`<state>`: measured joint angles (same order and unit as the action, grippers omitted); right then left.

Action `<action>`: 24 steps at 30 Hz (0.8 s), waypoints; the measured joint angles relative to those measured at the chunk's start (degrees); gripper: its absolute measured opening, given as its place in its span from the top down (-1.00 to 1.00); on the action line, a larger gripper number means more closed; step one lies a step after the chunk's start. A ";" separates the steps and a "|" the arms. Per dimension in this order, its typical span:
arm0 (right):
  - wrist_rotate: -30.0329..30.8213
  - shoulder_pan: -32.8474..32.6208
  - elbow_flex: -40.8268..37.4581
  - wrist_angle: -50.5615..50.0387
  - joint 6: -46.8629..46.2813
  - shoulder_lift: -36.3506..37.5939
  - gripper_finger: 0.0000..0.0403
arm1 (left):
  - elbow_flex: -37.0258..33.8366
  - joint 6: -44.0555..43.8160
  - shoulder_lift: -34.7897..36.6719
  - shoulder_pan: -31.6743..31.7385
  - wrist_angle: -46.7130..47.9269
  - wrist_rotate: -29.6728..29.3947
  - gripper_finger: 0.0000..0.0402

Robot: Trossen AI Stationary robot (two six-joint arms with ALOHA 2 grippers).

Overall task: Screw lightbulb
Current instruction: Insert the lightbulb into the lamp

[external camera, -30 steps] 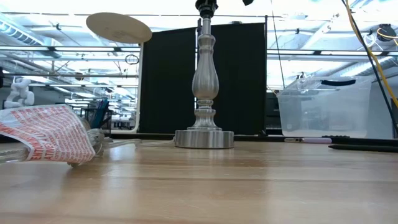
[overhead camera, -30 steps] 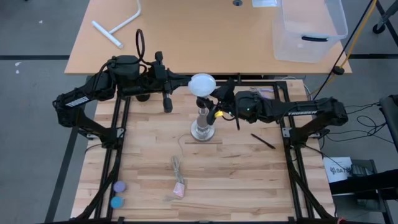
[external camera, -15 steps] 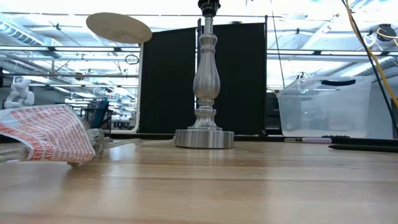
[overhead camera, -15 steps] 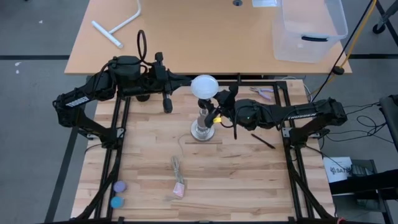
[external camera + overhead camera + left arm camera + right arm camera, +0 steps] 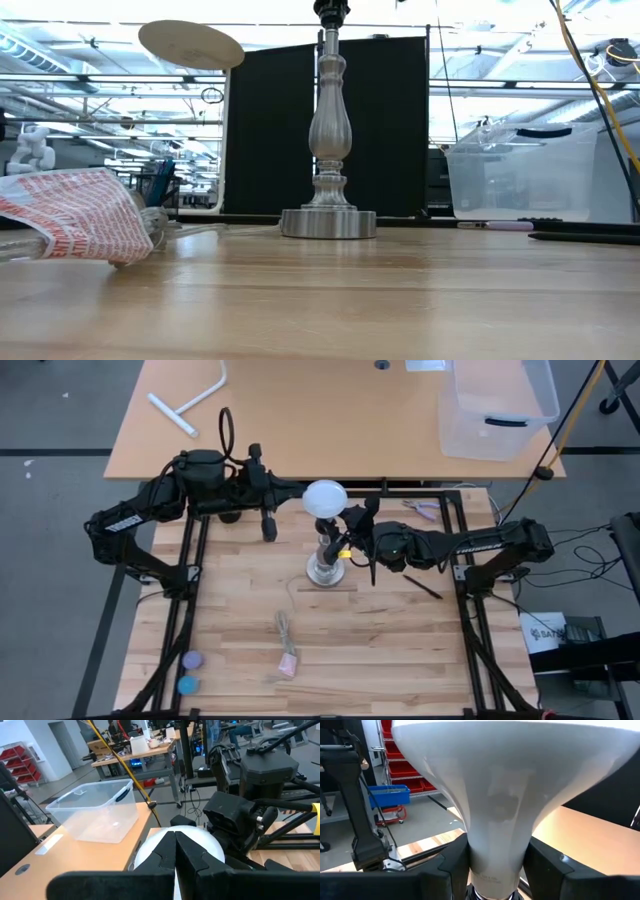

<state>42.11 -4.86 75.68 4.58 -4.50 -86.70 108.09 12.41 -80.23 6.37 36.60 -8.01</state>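
Note:
The lightbulb [image 5: 325, 497], white with a round frosted globe, stands upright on top of the silvery lamp post [image 5: 329, 130]. The post's round base [image 5: 324, 569] rests on the wooden table. My right gripper [image 5: 338, 532] reaches in from the table's right, below the globe, its fingers around the bulb's neck [image 5: 495, 845]. My left gripper [image 5: 298, 495] is shut and sits level at the globe's left side. In the left wrist view its fingers [image 5: 175, 847] stand in front of the white globe [image 5: 210, 842]. The low view cuts the bulb off. My right gripper pinches the bulb's tapering pale neck [image 5: 492, 870] between its two fingers [image 5: 454, 867], just under the globe. The fingers come in level from the table's right. The bulb stands upright on the post's top. My left gripper's shut fingertips are at the globe's left side; I cannot tell whether they touch.
A thin cord [image 5: 285, 625] and a small pink packet [image 5: 288, 665] lie near the front. A black pen [image 5: 423, 587] lies to the right and two round pads [image 5: 188, 672] at the front left. A clear bin [image 5: 497, 405] stands on the far table.
My right gripper has shifted a little toward the table's left, its wrist swinging around the lamp's top while still on the bulb's neck. The bulb stays upright on the post.

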 joint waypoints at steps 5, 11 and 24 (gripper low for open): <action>-0.05 0.00 -0.04 0.83 0.89 -0.06 0.25 | 0.01 1.06 -0.29 0.00 0.68 1.41 1.00; -0.23 0.00 -0.04 0.81 1.13 -0.04 0.24 | 0.00 2.73 -2.56 0.14 0.17 2.29 1.00; -0.28 -0.11 -0.04 0.79 2.19 -0.06 0.24 | 0.20 1.50 -6.22 3.89 -0.31 8.51 1.00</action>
<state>41.83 -4.97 75.64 5.37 -2.31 -86.76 108.29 13.91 -86.44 10.26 36.29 0.50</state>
